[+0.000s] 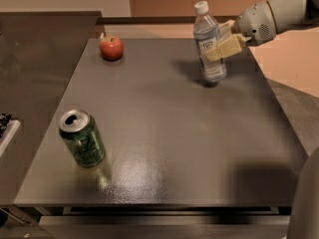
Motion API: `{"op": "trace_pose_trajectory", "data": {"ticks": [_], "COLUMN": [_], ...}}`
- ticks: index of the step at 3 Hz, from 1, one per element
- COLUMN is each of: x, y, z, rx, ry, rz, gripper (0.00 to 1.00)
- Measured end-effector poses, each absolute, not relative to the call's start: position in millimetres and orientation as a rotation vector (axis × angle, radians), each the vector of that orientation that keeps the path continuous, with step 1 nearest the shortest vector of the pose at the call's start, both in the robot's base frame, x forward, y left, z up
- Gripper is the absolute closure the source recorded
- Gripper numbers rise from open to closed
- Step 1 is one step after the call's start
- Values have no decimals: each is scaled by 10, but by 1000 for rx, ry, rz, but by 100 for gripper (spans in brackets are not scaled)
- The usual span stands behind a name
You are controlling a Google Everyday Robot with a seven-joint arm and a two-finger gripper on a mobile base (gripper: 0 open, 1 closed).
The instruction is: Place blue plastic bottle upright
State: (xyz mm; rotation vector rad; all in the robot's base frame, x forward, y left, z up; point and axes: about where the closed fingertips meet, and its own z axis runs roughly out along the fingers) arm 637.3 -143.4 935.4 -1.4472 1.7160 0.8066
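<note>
The blue plastic bottle (209,46) is nearly upright at the far right of the dark table (164,133), leaning slightly left, its base at or just above the surface. It has a white cap and a pale label. My gripper (219,45) reaches in from the upper right and its pale fingers (227,48) are shut on the bottle's middle.
A green soda can (83,138) stands upright at the near left. A red apple (111,48) sits at the far left. A dark counter (35,68) adjoins the table's left side. Part of the robot's body (304,203) shows at the bottom right.
</note>
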Motion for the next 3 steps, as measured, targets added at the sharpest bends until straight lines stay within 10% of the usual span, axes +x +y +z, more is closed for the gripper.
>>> {"op": "trace_pose_trajectory", "data": {"ticks": [3], "x": [6186], "y": [-1262], "z": [9356], "rx": [-1293], "ry": [1624], "rz": [971], "gripper": [100]}}
